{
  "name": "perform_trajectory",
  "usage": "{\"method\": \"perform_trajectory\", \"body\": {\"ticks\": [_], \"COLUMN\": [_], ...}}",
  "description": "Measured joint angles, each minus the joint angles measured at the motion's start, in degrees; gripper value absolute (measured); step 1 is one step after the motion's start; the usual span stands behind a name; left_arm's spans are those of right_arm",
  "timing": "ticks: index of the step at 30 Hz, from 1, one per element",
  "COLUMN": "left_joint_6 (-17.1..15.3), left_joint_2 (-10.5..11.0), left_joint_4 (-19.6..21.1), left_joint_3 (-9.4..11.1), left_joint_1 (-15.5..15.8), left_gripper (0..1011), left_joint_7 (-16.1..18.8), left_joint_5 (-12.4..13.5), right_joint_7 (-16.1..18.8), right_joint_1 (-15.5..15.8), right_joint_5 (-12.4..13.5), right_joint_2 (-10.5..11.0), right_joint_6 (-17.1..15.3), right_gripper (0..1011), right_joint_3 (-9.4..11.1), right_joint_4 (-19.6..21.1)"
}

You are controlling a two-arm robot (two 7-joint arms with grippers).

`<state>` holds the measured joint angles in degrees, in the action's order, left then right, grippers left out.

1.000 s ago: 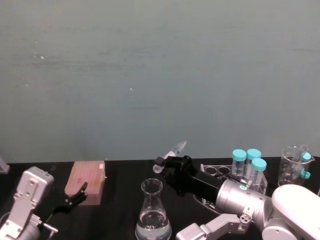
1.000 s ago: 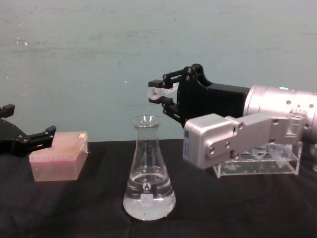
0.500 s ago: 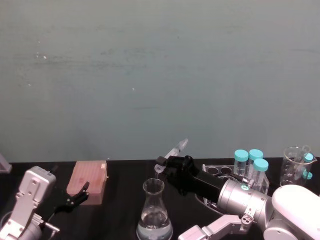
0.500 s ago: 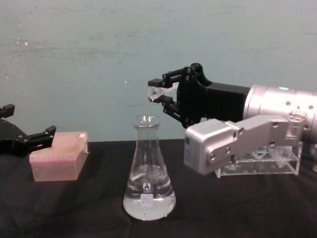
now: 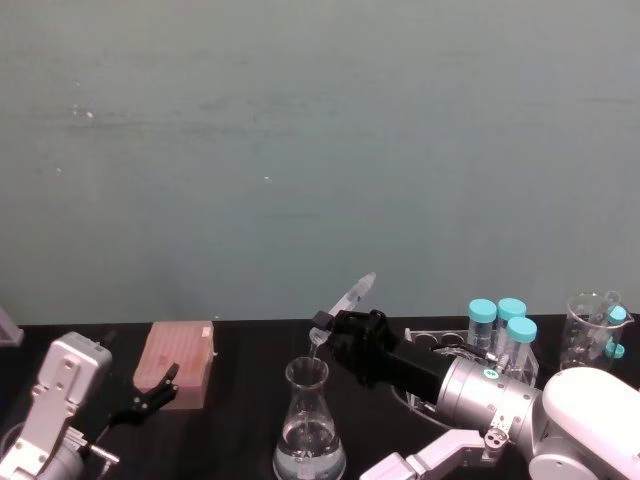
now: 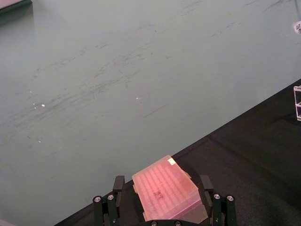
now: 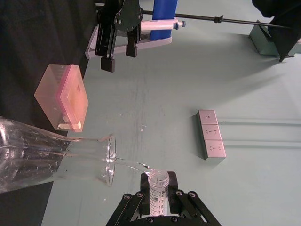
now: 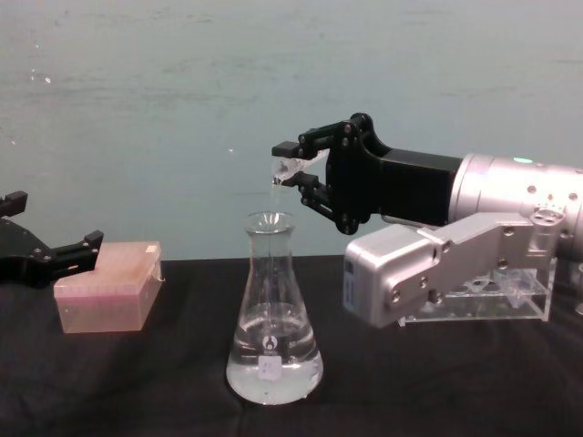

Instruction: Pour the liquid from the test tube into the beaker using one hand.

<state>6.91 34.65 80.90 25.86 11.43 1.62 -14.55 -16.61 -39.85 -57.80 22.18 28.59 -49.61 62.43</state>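
Observation:
My right gripper (image 8: 286, 166), black on a silver-grey wrist, is shut on the small clear test tube (image 8: 290, 167). It holds the tube just above the beaker (image 8: 273, 319), with the tube's open mouth tipped down. Seen from above, the test tube (image 5: 350, 295) slants with its pointed tip up and away from the beaker (image 5: 308, 420). In the right wrist view a thin thread of liquid (image 7: 134, 165) runs from the test tube (image 7: 158, 188) into the beaker's mouth (image 7: 109, 157). Clear liquid (image 8: 273, 375) lies in the beaker's base. My left gripper (image 8: 53, 223) stays open at the far left.
A pink tip box (image 8: 109, 284) sits next to the left gripper on the black table. Behind my right arm stands a clear rack (image 8: 483, 296) with teal-capped tubes (image 5: 500, 320). A glass measuring cup (image 5: 590, 330) is at the far right.
My right gripper has rolled further, tipping the test tube's mouth lower over the beaker, and liquid now runs out. The left arm has not moved.

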Motion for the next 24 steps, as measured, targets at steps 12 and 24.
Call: {"method": "perform_trajectory", "body": {"ticks": [12,24], "left_joint_6": [0.0,0.0], "left_joint_2": [0.0,0.0], "left_joint_4": [0.0,0.0], "left_joint_3": [0.0,0.0], "left_joint_1": [0.0,0.0], "left_gripper": [1000,1000], "left_joint_7": [0.0,0.0], "left_joint_5": [0.0,0.0], "right_joint_7": [-1.1,-1.9], "right_joint_1": [-0.6,-1.1], "right_joint_5": [-0.8,-1.6], "right_joint_2": [0.3,0.5], "right_joint_6": [-0.3,-0.5], "right_gripper": [217,218], "right_joint_3": [-0.8,-1.5], "right_joint_4": [-0.3,-0.5]}}
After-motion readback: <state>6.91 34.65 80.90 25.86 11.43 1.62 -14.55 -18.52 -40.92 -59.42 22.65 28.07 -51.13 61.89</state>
